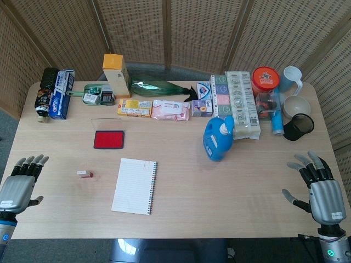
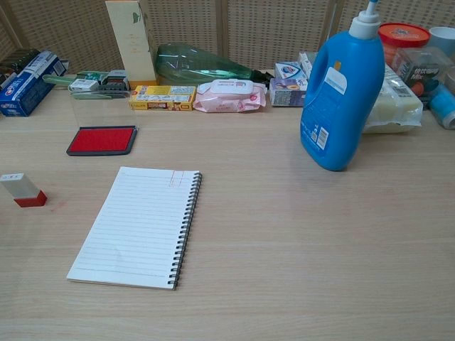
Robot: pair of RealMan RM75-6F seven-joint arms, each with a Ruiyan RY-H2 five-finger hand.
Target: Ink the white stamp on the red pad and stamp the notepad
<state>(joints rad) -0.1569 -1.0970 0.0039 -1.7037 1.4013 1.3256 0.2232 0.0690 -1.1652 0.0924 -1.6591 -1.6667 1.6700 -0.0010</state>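
Observation:
The small white stamp with a red base lies on its side on the table, left of the notepad. The lined spiral notepad lies flat in the middle. The red ink pad sits beyond it with its clear lid raised behind. My left hand hovers open at the table's left edge, well left of the stamp. My right hand is open at the right edge, fingers spread. Neither hand shows in the chest view.
A blue detergent bottle stands right of the notepad. A row of boxes, a wipes pack, a green bottle, tissue packs and cups lines the back. A blue box and a dark bottle lie at the back left.

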